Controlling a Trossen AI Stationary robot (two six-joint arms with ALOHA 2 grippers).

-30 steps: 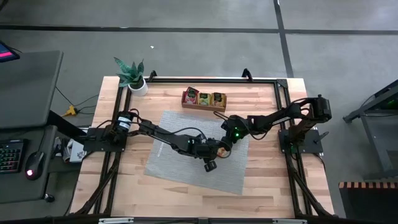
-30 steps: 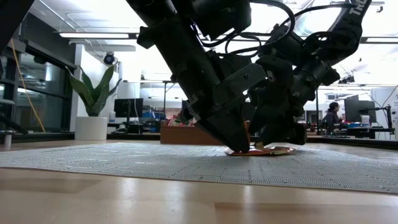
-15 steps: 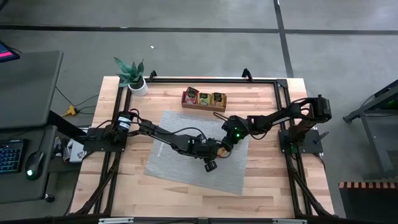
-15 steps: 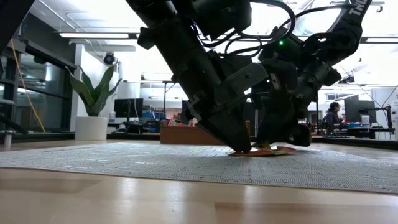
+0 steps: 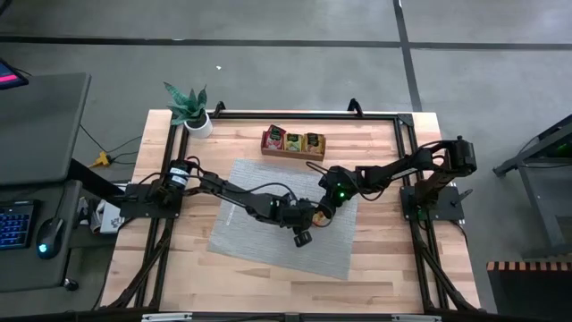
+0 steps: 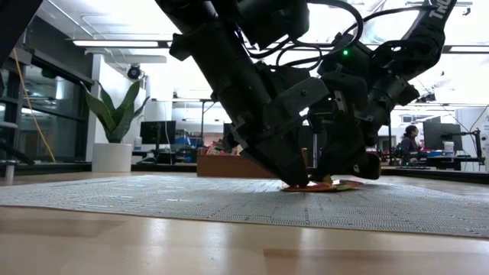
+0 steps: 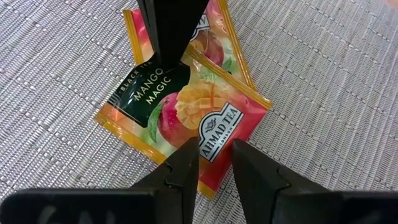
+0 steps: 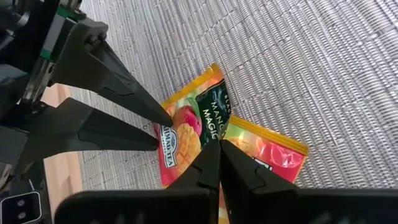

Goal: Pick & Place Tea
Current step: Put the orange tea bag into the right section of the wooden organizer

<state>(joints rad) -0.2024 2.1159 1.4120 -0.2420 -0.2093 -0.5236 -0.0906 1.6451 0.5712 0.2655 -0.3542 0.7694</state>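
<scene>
Spreading across the middle of the wooden table (image 5: 384, 268), the grey woven mat (image 5: 259, 237) is carrying the action, with the brown tray (image 5: 292, 142) of sachets sitting beyond its far edge and a potted plant (image 5: 189, 109) at the far left corner. Both arms are meeting over the mat's right half. Two tea sachets are lying flat on the weave, overlapping: the upper sachet (image 7: 186, 118) is showing a dark patch reading "BLACK TEA", "MANGO MAGIC" and an "AHMAD TEA" badge, while the lower sachet (image 7: 214, 46), orange-edged with pink fruit art, is peeking out from beneath it. The left gripper (image 7: 214, 167) is standing slightly parted at the badge edge of the upper sachet, tips on the foil, grip unclear. The right gripper (image 8: 219, 163) is pinched fully together, its tips pressing down at the dark label's edge; whether foil is caught between them cannot be told.
</scene>
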